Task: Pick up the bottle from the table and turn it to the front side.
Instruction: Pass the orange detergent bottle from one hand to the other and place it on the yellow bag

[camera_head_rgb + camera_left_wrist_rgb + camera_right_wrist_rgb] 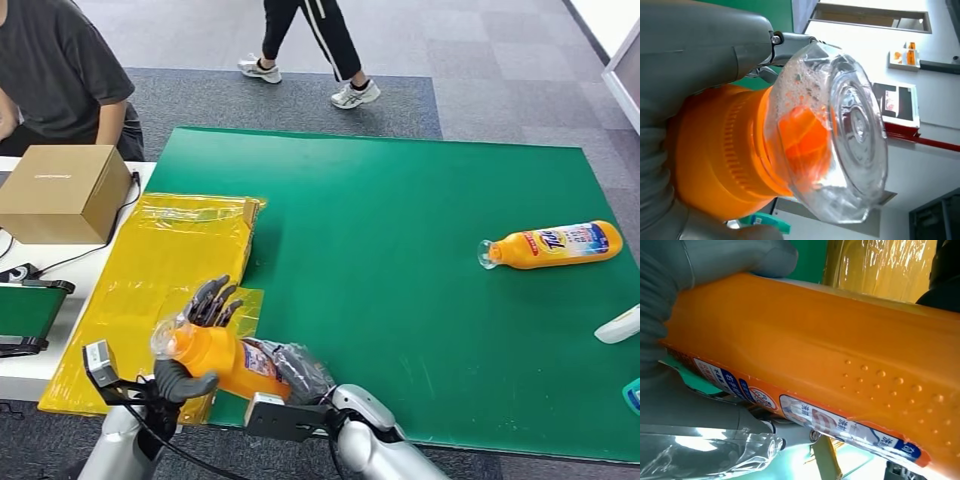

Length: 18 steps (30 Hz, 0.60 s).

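Bottle (219,360), orange with a clear cap, lies sideways in both hands above the near edge of the green tabletop (392,280): left hand (192,340) wraps its neck, right hand (298,375) its base. A second bottle (555,245) lies far right. Left wrist view: the thumb presses the orange shoulder behind the cap. Right wrist view: fingers (734,262) clasp the labelled body.

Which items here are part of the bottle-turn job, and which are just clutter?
Job:
- held orange bottle, clear cap
- left hand at its cap end
- right hand at its base end

Lying about:
- second orange bottle on the green mat
- cardboard box
- yellow plastic sheet
- white object at the mat's right edge
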### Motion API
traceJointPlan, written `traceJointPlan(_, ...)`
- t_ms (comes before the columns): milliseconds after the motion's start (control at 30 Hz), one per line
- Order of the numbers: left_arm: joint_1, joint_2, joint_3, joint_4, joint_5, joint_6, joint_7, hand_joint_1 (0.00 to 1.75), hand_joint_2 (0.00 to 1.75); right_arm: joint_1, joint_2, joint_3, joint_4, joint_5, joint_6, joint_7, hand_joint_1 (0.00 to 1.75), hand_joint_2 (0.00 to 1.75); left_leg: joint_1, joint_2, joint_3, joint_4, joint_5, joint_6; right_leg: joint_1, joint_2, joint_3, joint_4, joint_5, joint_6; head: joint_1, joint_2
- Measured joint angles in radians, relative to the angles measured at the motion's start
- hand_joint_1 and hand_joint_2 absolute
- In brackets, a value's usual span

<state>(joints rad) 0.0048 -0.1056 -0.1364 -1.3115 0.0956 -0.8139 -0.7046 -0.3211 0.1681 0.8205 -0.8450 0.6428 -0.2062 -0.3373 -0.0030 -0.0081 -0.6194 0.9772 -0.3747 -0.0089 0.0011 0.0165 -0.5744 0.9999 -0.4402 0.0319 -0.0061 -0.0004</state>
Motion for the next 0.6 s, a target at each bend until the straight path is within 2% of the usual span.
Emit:
traceJointPlan(33,-0.001,0.000,0.001,0.000,0.003,-0.003,0.000,1.75,1.75,-0.002,0.002,-0.001,0.004,0.000,-0.002,-0.002,0.22,1.75,0.000,0.000,0.000,0.000,0.000,0.000,0.000,0.000,0.000,0.000,0.000,0.000,0.000,0.000)
traceJointPlan(67,-0.003,-0.001,0.002,0.000,0.006,-0.005,0.000,1.75,1.75,-0.004,0.005,-0.002,0.008,0.001,-0.006,-0.004,0.00,1.75,0.000,0.000,0.000,0.000,0.000,0.000,0.000,0.000,0.000,0.000,0.000,0.000,0.000,0.000)
traceJointPlan(167,-0.007,-0.009,0.002,0.000,0.000,0.021,0.000,1.75,1.75,-0.005,0.010,-0.007,0.012,0.002,-0.029,-0.005,0.00,1.75,0.000,0.000,0.001,0.000,0.000,0.000,0.000,0.000,0.001,0.000,0.000,0.000,0.000,0.000)
traceJointPlan(267,-0.008,-0.014,0.002,-0.007,-0.024,0.092,-0.003,1.75,1.75,0.010,0.008,-0.016,-0.004,0.002,-0.052,0.004,0.00,1.75,0.000,0.000,0.001,0.000,0.000,0.000,0.000,0.000,0.002,0.000,0.000,0.000,0.000,0.000)
traceJointPlan(500,-0.002,-0.016,0.003,-0.026,-0.033,0.158,-0.003,1.75,1.75,0.087,-0.028,-0.054,-0.126,0.033,-0.070,0.031,0.00,1.75,0.000,0.000,0.001,0.000,0.000,0.000,0.000,0.000,0.002,0.000,0.000,0.000,0.000,0.000)
traceJointPlan(600,0.006,-0.021,0.004,-0.058,-0.079,0.250,-0.005,1.75,1.75,0.123,-0.044,-0.085,-0.196,0.058,-0.080,0.039,0.00,1.75,0.000,0.000,0.001,0.000,0.000,0.000,0.000,0.000,0.002,0.000,0.000,0.000,0.000,0.000)
